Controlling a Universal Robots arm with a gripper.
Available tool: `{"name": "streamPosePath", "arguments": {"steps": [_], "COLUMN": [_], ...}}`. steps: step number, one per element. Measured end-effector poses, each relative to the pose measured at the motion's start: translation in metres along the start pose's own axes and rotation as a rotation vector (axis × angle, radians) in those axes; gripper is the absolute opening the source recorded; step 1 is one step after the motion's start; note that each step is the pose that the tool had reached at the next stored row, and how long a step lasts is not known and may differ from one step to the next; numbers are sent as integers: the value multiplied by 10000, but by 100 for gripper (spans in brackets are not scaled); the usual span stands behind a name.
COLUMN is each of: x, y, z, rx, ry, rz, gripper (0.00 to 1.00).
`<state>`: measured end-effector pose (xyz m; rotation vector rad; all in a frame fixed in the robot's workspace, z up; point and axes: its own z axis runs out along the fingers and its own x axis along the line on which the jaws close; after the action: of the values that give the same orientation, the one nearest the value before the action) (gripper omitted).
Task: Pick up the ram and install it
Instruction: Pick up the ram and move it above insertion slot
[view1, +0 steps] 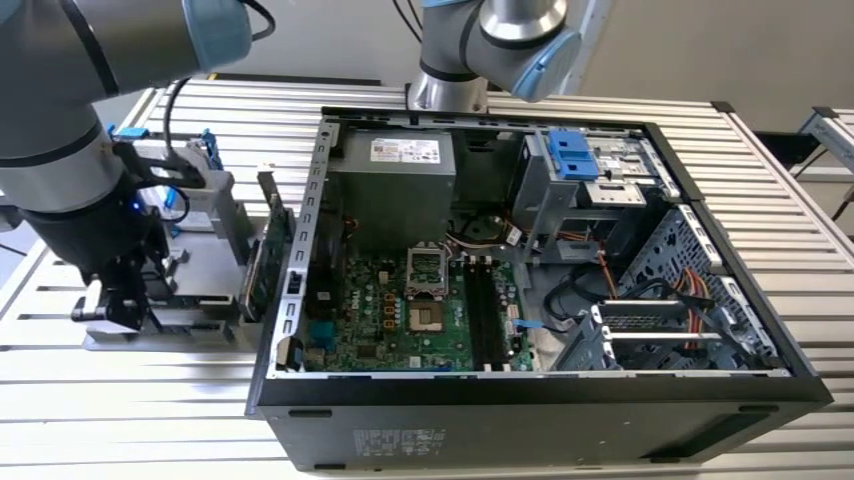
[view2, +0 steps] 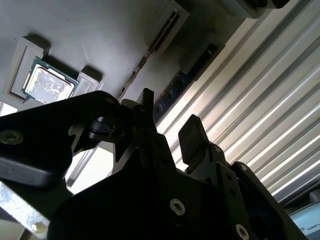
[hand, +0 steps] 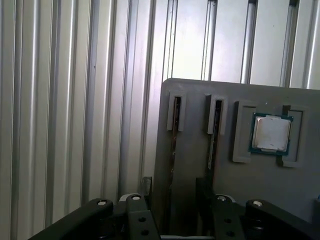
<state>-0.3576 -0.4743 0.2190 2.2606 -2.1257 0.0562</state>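
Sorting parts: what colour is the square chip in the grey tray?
The square chip is silver, green-rimmed; best in the first wrist view.

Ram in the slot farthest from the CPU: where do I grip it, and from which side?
Grip the ram by its long top edge near mid-length, clamping the two flat faces and coming straight down from above. It stands on edge in a narrow slot of the holder, so only that thin edge is exposed.

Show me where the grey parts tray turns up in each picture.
Exterior view: the grey tray sits at the exterior view's left, beside the computer case.
Second wrist view: beyond the pincer, square chip on it.
First wrist view: tray beyond the pincer, same chip.
Shared landmark: the ribbed table.
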Motion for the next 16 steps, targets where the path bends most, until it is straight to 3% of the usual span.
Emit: {"name": "streamPosePath", "arguments": {"steps": [16], "x": [-8], "y": [47], "z": [171], "rx": [2], "ry": [-1], "rz": [1], "gripper": [100]}}
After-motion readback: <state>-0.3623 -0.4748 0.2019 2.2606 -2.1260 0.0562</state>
